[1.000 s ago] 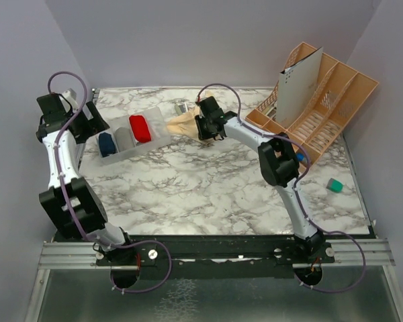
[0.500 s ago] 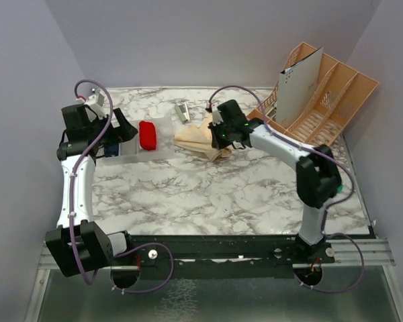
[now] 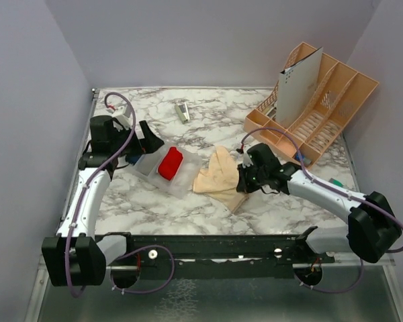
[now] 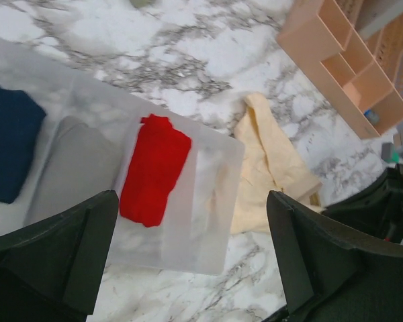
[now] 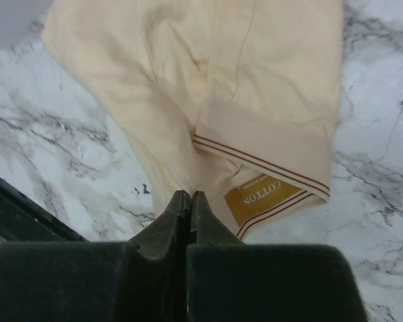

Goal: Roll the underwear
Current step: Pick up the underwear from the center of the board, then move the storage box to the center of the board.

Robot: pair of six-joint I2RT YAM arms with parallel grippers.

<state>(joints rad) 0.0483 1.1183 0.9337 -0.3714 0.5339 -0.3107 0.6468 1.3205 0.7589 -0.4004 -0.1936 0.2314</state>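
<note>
A peach-beige underwear (image 3: 218, 176) lies flat and unrolled on the marble near the front edge; its waistband with a "COTTON" label (image 5: 262, 199) is folded over. My right gripper (image 3: 242, 180) is shut on the garment's edge, its tips (image 5: 190, 196) pinched together on the cloth (image 5: 221, 80). A red rolled underwear (image 3: 170, 163) sits in a clear tray (image 3: 187, 182). My left gripper (image 3: 148, 144) hovers wide open above that tray (image 4: 208, 241), holding nothing. The red roll (image 4: 153, 169) and the peach underwear (image 4: 265, 171) show between its fingers.
The tray also holds a navy roll (image 4: 7, 147) and a grey roll (image 4: 74, 168). A tan divided organizer (image 3: 316, 100) stands at the back right. A small grey object (image 3: 182, 111) lies at the back, a teal piece (image 3: 336, 182) at the right.
My right gripper has shut and dragged the peach underwear from the back of the table toward the front. The left arm swung inward, and the tray with the red roll now sits nearer the centre.
</note>
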